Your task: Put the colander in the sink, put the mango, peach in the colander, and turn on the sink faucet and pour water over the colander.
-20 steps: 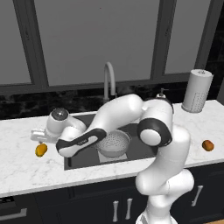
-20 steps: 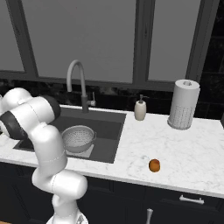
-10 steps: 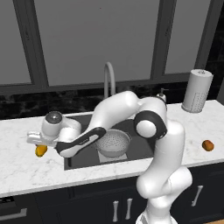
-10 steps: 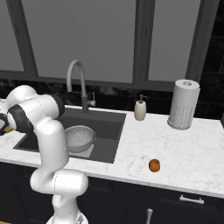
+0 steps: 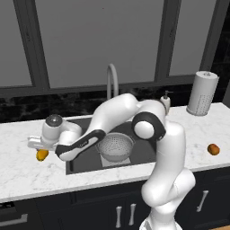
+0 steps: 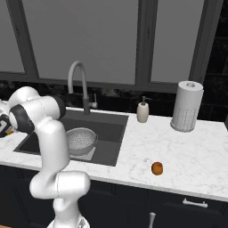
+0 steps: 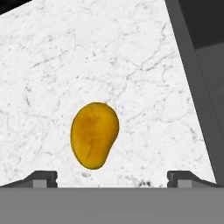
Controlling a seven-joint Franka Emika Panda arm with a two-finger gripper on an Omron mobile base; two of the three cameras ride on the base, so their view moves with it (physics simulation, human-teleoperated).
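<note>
- the mango (image 5: 42,154) lies on the white marble counter (image 5: 27,173), left of the sink (image 5: 85,161).
- the gripper (image 7: 112,177) hangs just above the mango, jaws released wide, holding nothing.
- the colander (image 5: 116,146) sits inside the sink, under the sink faucet (image 5: 111,80).
- the peach (image 5: 213,149) rests on the counter far right, well apart.

Even, soft light fills the room, with no glare anywhere. The white marble counter (image 5: 27,175) is bright, while the dark grey recessed sink (image 5: 85,162) stays dim. Edges look sharp and undistorted; the yellow-orange oval mango (image 7: 94,134) casts only a faint shadow.
</note>
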